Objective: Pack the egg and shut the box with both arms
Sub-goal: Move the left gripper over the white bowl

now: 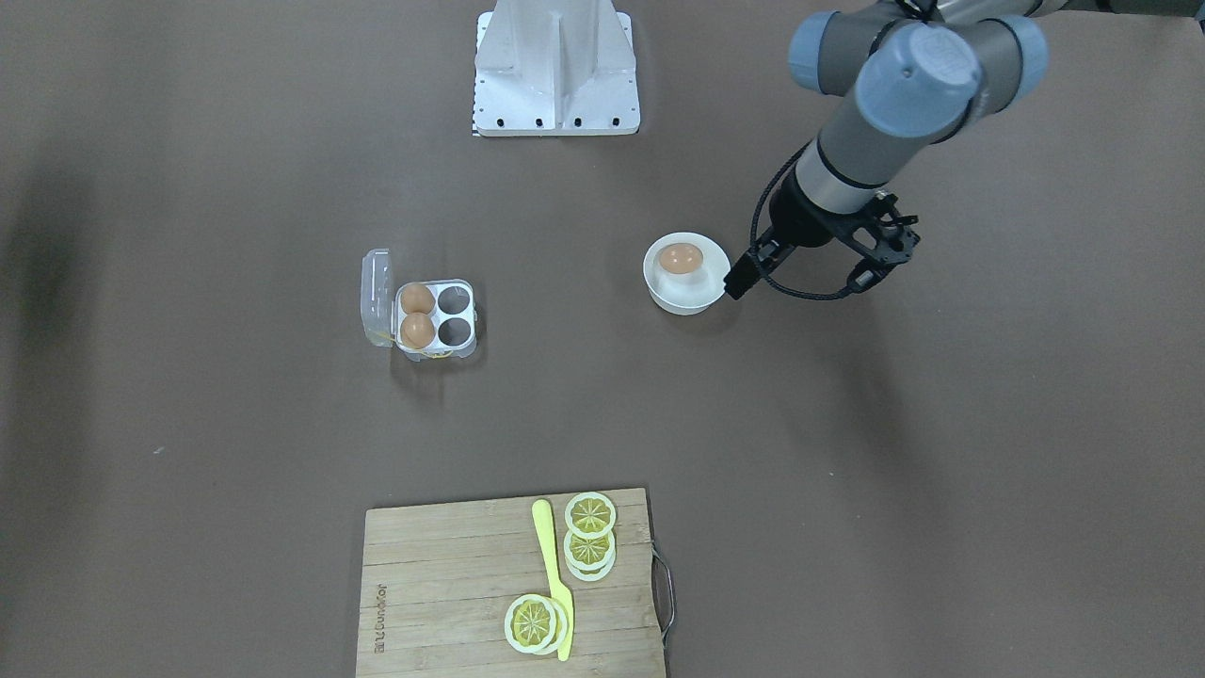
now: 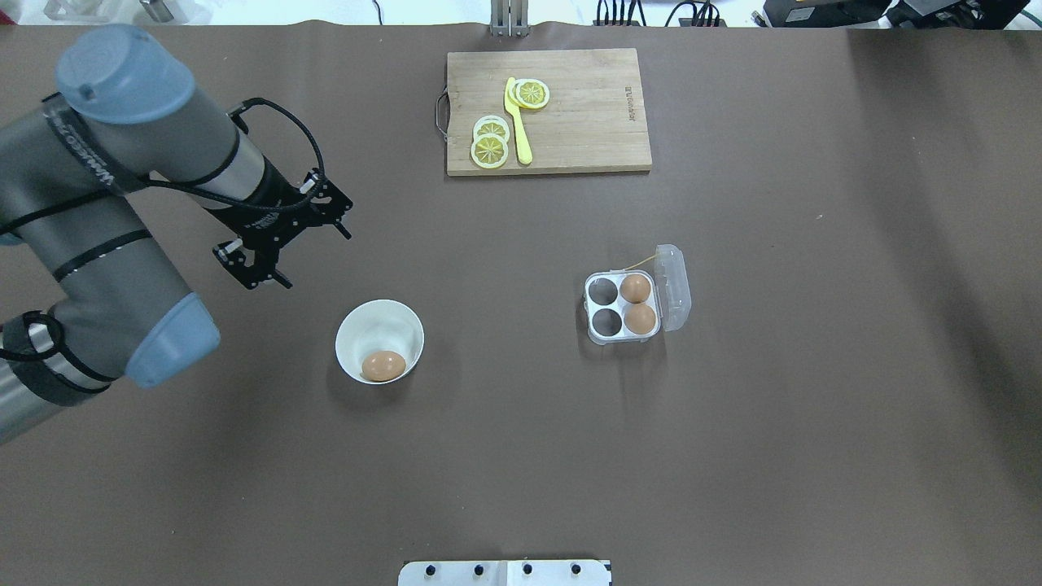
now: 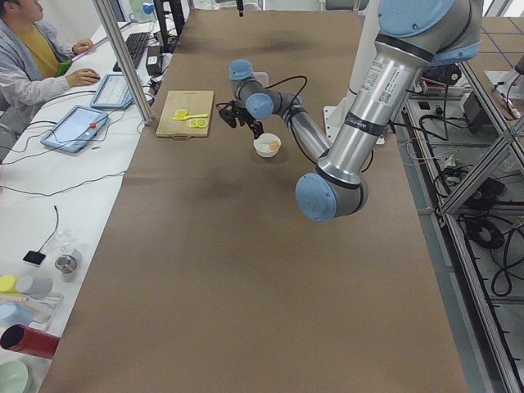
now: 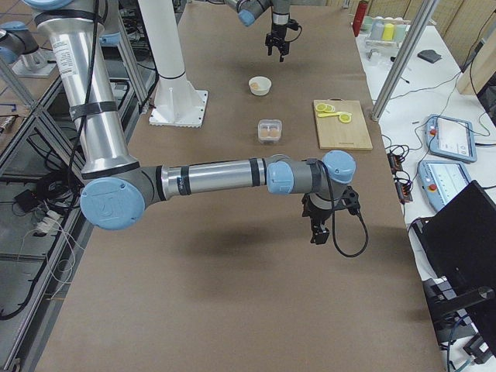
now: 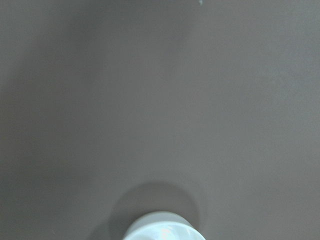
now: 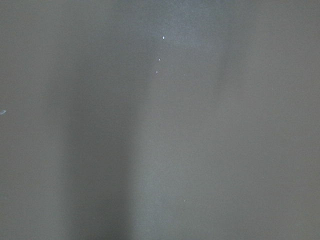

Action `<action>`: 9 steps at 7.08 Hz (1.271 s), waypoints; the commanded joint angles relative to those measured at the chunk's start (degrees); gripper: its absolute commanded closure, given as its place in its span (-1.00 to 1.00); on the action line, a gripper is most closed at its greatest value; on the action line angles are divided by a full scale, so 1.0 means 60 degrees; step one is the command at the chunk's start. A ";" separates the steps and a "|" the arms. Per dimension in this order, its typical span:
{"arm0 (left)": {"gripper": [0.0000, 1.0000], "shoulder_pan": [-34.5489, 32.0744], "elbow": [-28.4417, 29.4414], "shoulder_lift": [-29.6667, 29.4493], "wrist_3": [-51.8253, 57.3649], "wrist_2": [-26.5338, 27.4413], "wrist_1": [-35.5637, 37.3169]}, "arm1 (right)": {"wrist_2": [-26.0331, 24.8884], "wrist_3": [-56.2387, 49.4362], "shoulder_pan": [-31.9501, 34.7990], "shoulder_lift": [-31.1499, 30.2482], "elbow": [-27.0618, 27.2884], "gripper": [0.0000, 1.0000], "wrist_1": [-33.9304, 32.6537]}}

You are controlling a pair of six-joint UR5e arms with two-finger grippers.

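The egg (image 2: 383, 365) lies in the bowl (image 2: 358, 325), well apart from the box (image 2: 606, 303), which sits open with two other eggs (image 2: 636, 288) in its cells. My left end effector (image 2: 316, 259) hovers near the bowl, apparently spread and empty. My right end effector (image 4: 318, 225) hangs over the bench (image 4: 232, 271), open and empty.

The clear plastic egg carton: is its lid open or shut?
Open. Its transparent hinged lid lies flipped back beside the whitish tray, exposing two tan-brown eggs.
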 commanded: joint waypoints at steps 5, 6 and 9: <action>-0.63 0.0253 -0.0179 -0.0090 0.0509 0.0679 0.0415 | 0.0000 0.0015 -0.0001 0.0025 0.0061 -1.00 -0.0014; -0.63 0.0239 -0.0165 -0.0075 0.1045 0.0679 0.0401 | 0.0000 0.0015 -0.0015 0.0039 0.0033 -1.00 -0.0015; -0.52 0.0370 0.0039 -0.0162 -0.1208 0.0926 0.0445 | 0.0000 0.0030 -0.0015 0.0025 0.0047 -1.00 -0.0015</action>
